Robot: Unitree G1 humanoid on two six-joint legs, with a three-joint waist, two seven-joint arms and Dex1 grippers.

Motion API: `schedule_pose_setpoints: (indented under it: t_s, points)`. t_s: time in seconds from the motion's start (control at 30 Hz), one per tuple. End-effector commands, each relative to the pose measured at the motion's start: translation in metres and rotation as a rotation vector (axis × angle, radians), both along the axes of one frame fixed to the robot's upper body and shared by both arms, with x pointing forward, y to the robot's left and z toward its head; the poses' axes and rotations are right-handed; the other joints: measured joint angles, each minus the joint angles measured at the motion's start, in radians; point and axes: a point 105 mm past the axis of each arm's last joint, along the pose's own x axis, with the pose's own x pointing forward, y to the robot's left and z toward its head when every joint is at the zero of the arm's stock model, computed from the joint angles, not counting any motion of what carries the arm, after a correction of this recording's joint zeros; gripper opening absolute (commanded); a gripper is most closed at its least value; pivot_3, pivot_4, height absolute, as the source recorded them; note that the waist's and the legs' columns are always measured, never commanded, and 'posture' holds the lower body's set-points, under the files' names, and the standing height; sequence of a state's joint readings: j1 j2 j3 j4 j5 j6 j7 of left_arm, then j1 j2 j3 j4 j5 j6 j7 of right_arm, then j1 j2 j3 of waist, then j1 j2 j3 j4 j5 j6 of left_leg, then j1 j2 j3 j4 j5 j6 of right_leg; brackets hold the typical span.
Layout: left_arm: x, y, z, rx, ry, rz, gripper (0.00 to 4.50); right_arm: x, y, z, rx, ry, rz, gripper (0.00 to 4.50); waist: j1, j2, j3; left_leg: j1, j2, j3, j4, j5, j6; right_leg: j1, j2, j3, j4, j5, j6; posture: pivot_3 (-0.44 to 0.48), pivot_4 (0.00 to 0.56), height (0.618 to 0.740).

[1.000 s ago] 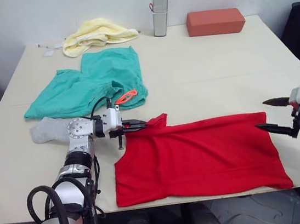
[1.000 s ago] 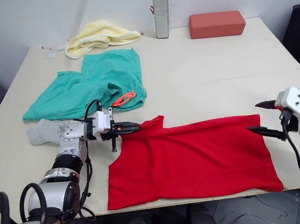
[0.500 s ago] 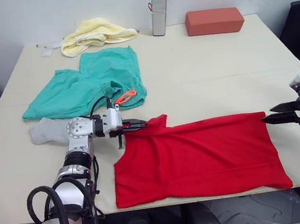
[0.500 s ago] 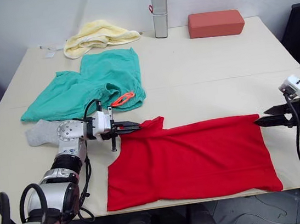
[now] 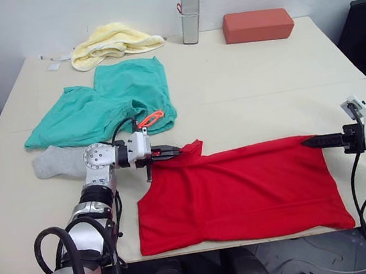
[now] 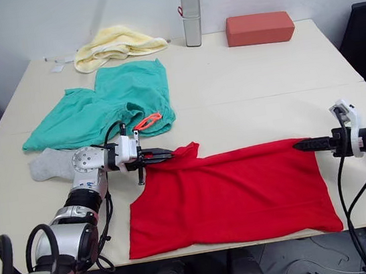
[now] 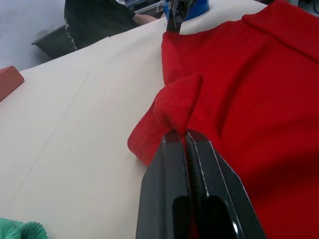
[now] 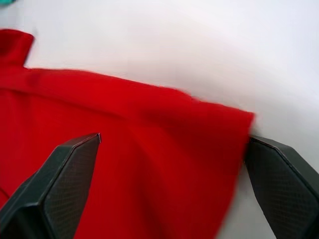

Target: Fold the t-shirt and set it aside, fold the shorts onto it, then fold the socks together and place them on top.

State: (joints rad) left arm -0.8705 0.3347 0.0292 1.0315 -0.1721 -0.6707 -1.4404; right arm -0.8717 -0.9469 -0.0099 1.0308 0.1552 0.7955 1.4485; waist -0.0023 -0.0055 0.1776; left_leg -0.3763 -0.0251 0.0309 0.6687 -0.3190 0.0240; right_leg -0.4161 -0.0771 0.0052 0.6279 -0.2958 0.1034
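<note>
We see the t-shirt (image 5: 240,190) spread along the table's (image 5: 263,79) near edge; our left gripper (image 7: 187,137) is clamped on a fold of its cloth. Our right gripper (image 8: 172,144) is spread wide astride the opposite corner, as its wrist view reveals. The shorts (image 5: 108,103) and one of the socks (image 5: 55,162) lie toward the left edge

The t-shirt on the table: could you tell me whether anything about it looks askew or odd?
The t-shirt lies mostly flat, but its far left corner is bunched and lifted where the left end effector pinches it. The right end effector, open, straddles the opposite far corner, which lies flat. Nothing looks damaged.
</note>
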Motion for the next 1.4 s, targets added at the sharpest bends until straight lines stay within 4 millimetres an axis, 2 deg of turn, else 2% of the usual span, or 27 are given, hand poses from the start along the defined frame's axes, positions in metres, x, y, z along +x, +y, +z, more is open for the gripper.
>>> schedule_pose_setpoints:
  t_s: [0.03, 0.2, 0.3, 0.47, 0.67, 0.77, 0.93, 1.03, 1.17, 1.4]
  points:
    - [0.002, 0.0, 0.012, -0.017, -0.04, 0.003, 0.03, 0.005, 0.006, 0.01, 0.067, -0.04, -0.007, 4.5, 0.0, 0.0, 0.0, 0.0, 0.0, 0.0, 0.0, 0.0, 0.0, 0.0, 0.0, 0.0, 0.0, 0.0, 0.0, 0.0, 0.15, 0.74]
    - [0.003, 0.001, 0.012, -0.017, -0.039, 0.006, 0.03, 0.008, 0.007, 0.013, 0.082, -0.081, -0.012, 4.5, 0.0, 0.0, 0.0, 0.0, 0.0, 0.0, 0.0, 0.0, 0.0, 0.0, 0.0, 0.0, 0.0, 0.0, 0.0, 0.0, 0.15, 0.74]
    - [0.003, 0.001, 0.012, -0.018, -0.038, 0.006, 0.0, 0.011, 0.004, 0.016, 0.07, -0.13, -0.025, 3.92, 0.0, 0.0, 0.0, 0.0, 0.0, 0.0, 0.0, 0.0, 0.0, 0.0, 0.0, 0.0, 0.0, 0.0, 0.0, 0.0, 0.15, 0.74]
    - [0.002, 0.001, 0.011, -0.02, -0.032, 0.003, 0.0, 0.014, 0.002, 0.022, 0.091, -0.189, -0.047, 2.18, 0.0, 0.0, 0.0, 0.0, 0.0, 0.0, 0.0, 0.0, 0.0, 0.0, 0.0, 0.0, 0.0, 0.0, 0.0, 0.0, 0.15, 0.74]
    - [0.001, 0.001, 0.01, -0.016, -0.027, 0.0, 0.0, 0.013, -0.004, 0.018, 0.027, -0.288, -0.033, 0.04, 0.001, 0.0, 0.0, 0.0, 0.0, 0.001, 0.0, 0.0, 0.0, 0.0, 0.0, 0.0, 0.0, 0.0, 0.0, 0.0, 0.15, 0.74]
    - [0.001, 0.003, 0.01, -0.014, -0.028, 0.0, 0.0, 0.011, -0.008, 0.019, -0.051, -0.386, 0.004, 0.04, 0.001, 0.0, 0.0, 0.0, 0.0, 0.001, 0.0, 0.0, 0.001, 0.0, 0.0, 0.0, 0.0, 0.0, 0.001, 0.0, 0.15, 0.74]
    - [0.001, 0.008, 0.011, -0.012, -0.032, 0.01, 0.0, 0.011, -0.02, 0.038, -0.216, -0.689, 0.013, 0.04, 0.0, 0.0, 0.0, 0.0, 0.0, 0.002, 0.0, 0.0, 0.001, 0.0, 0.001, 0.0, 0.0, 0.001, 0.001, 0.0, 0.15, 0.74]
    - [0.001, 0.009, 0.011, -0.013, -0.04, 0.016, 0.0, 0.004, -0.023, 0.043, -0.291, -0.791, 0.045, 0.04, 0.0, 0.0, 0.0, 0.0, 0.0, 0.002, -0.001, 0.0, 0.001, 0.0, 0.001, 0.001, 0.0, 0.001, 0.001, 0.0, 0.15, 0.74]
    - [0.0, 0.013, 0.013, -0.023, -0.063, 0.03, 0.0, -0.016, -0.021, 0.03, -0.428, -0.862, 0.182, 0.04, 0.002, 0.0, 0.0, 0.0, 0.001, 0.002, -0.001, 0.0, 0.001, 0.001, 0.001, 0.001, 0.0, 0.001, 0.001, 0.0, 0.15, 0.74]
    - [-0.003, 0.022, 0.01, -0.012, -0.11, 0.056, 0.0, -0.038, -0.021, 0.006, -0.607, -0.95, 0.3, 0.04, -0.001, 0.0, 0.0, 0.002, 0.0, 0.003, 0.0, -0.001, 0.003, 0.003, 0.001, 0.002, 0.0, 0.001, 0.003, 0.0, 0.15, 0.74]
